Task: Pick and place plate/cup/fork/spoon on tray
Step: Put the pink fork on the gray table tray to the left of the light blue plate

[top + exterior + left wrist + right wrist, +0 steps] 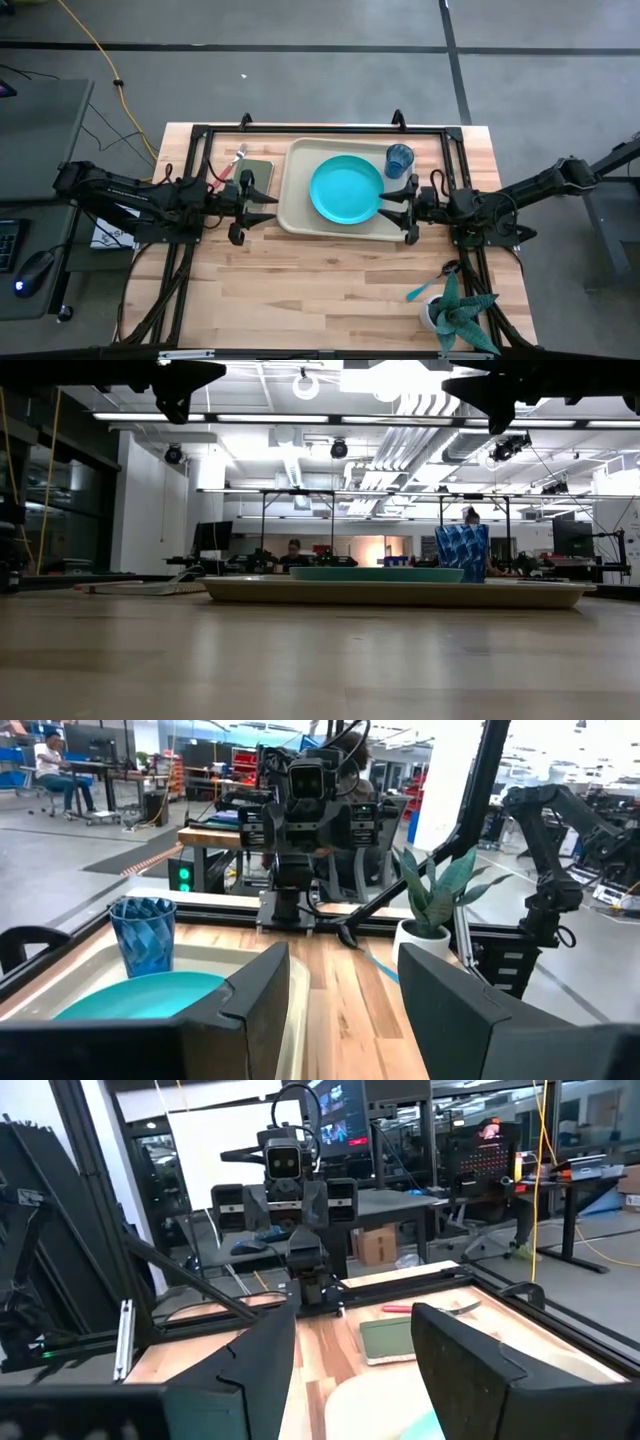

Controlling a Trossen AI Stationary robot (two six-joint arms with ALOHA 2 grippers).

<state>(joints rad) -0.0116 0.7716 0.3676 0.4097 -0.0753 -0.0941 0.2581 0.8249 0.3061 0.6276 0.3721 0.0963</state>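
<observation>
Pale wooden boards make up the table, framed by a black rail and set in a large workshop with a grey floor. Toward its far side lies the tray, cream-beige, with the plate flat inside it, near its middle and a little toward the right. Just beside the tray's left edge is an olive-green pad. At the table's near right corner stands a spiky teal plant in a white pot. The left gripper hovers at the tray's left rim with its fingers spread apart and nothing between them; the right gripper hovers at the tray's right side, facing it, fingers likewise parted and empty. The cup stands upright in the tray's far right corner, close to the plate. The spoon lies on bare wood by the plant, well apart from the tray. The fork lies along the pad's left side.
</observation>
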